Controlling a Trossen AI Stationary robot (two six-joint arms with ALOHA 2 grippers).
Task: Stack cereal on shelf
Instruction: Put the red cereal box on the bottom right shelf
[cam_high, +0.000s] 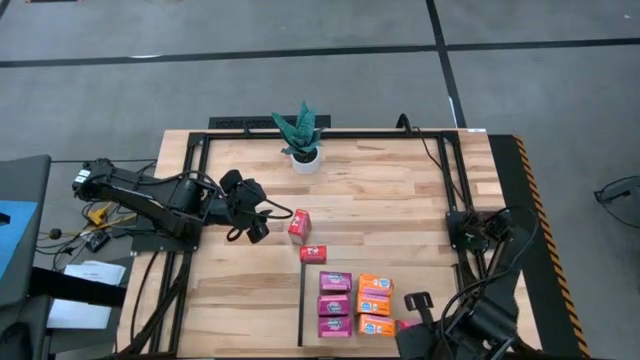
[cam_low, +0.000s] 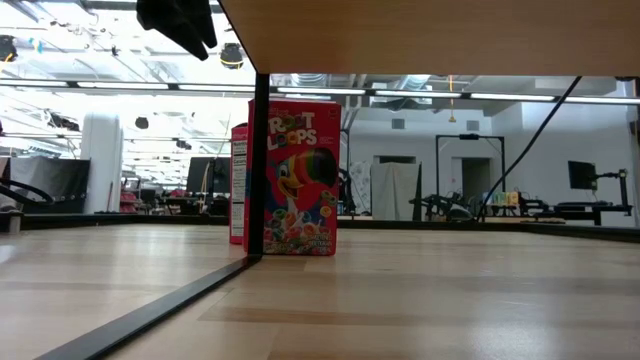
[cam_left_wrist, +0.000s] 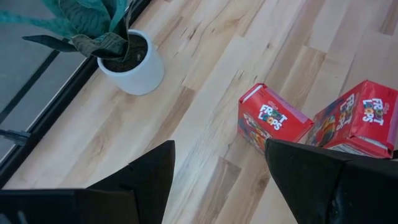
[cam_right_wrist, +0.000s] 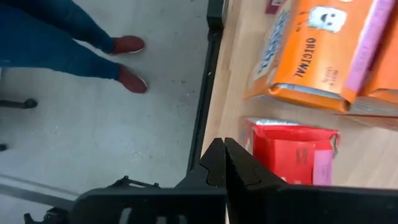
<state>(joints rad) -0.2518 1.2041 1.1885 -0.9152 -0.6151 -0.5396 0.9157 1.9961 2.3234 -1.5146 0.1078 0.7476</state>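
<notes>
Two red cereal boxes stand upright on the tabletop; the low view shows the nearer one by the shelf's black post. My left gripper hangs open just left of them, touching nothing. Three purple boxes and three orange boxes lie in two rows on the shelf. Another red box lies just right of the nearest orange box. My right gripper hovers shut above it.
A potted green plant stands at the table's far edge. A black frame runs around the tabletop. In the right wrist view a person's legs and red shoes show on the floor beside the table's edge.
</notes>
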